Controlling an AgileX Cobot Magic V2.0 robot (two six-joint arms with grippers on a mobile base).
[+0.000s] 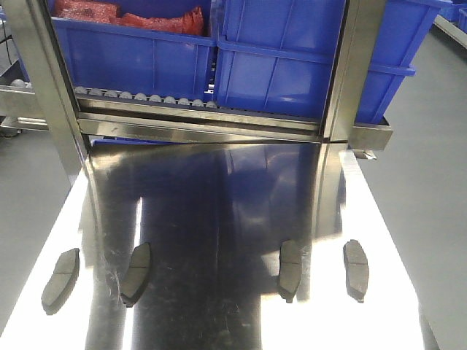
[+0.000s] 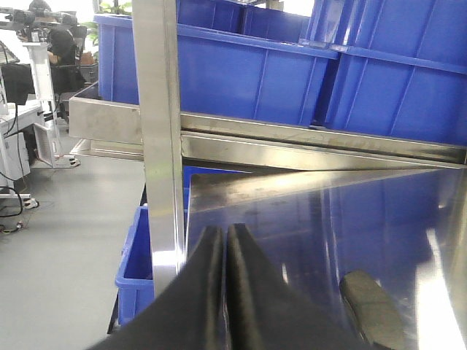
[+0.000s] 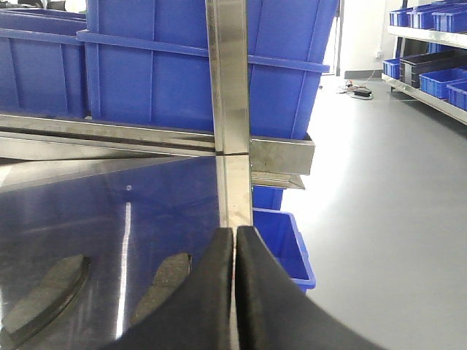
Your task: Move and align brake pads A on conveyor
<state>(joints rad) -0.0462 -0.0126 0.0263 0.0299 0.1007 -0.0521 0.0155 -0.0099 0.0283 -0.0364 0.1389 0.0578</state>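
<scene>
- You have a rack of blue bins [image 1: 292, 65] behind the steel surface [image 1: 219, 189]; every place below is given from that rack.
- The bin on the rack's left side holds red bagged items [image 1: 131, 14]. A row of rollers [image 1: 139, 96] runs under the bins.
- Two steel posts [image 1: 357, 65] stand at the rack's front corners. Another blue bin [image 3: 281, 240] sits on the floor below the rack's right end.
- Four brake pads [image 1: 136, 273] lie flat on the surface, well apart from the rack, in a loose row parallel to it.
- All long axes point roughly toward the rack:
  - The outer-left pad [image 1: 60, 277] and inner-left pad [image 1: 137, 262] have their far ends leaning right.
  - The inner-right pad [image 1: 290, 270] is nearly straight.
  - The outer-right pad [image 1: 356, 270] leans slightly left.
- Left claw [image 2: 225, 233]: fingers pressed together, aimed at the rack's left post, with one pad [image 2: 372, 310] just beside it.
- Right claw [image 3: 235, 235]: fingers pressed together, aimed at the rack's right post, with two pads [image 3: 164, 281] on its left.
</scene>
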